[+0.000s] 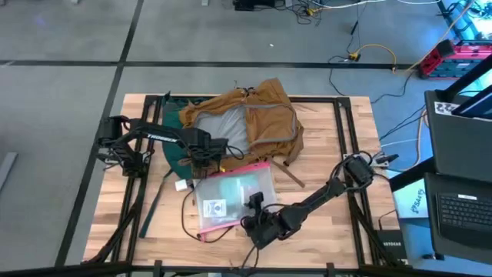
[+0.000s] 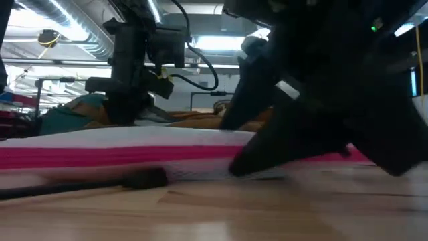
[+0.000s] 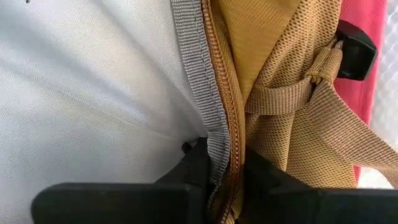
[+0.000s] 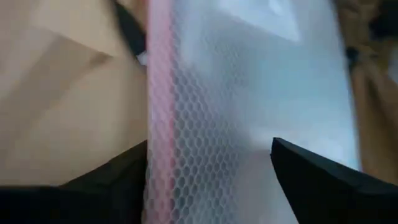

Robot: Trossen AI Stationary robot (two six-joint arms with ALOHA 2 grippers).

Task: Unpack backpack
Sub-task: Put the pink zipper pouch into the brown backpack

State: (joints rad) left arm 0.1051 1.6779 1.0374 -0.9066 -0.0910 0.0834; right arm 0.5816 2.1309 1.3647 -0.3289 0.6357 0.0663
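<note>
The tan backpack [image 1: 254,115] lies on its back at the far middle of the table, its mouth spread so the grey lining [image 1: 223,127] shows. My left gripper [image 1: 201,154] is shut on the near edge of that mouth. The clear pink-edged pouch [image 1: 231,198] lies flat on the table just near of the backpack. My right gripper [image 1: 256,217] is low at the pouch's near right corner. It is open, with its fingers standing wide over the pouch's mesh face [image 4: 236,124] and pink edge [image 4: 158,112]. My left gripper pinches the backpack's opening edge [image 3: 219,146], the grey tape and tan zipper seam, between its two fingers [image 3: 196,168]. The grey lining lies on one side of the fingers and the tan outer fabric on the other. The backpack's body stays on the table. My right gripper has one dark finger [image 2: 244,161] down at the pouch; whether it touches, I cannot tell.
A black cord [image 1: 187,219] loops on the wood beside the pouch's left side, and a dark green strap [image 1: 157,201] trails toward the near left. A tan strap [image 1: 290,175] lies right of the pouch. Black frame rails [image 1: 344,131] border the table.
</note>
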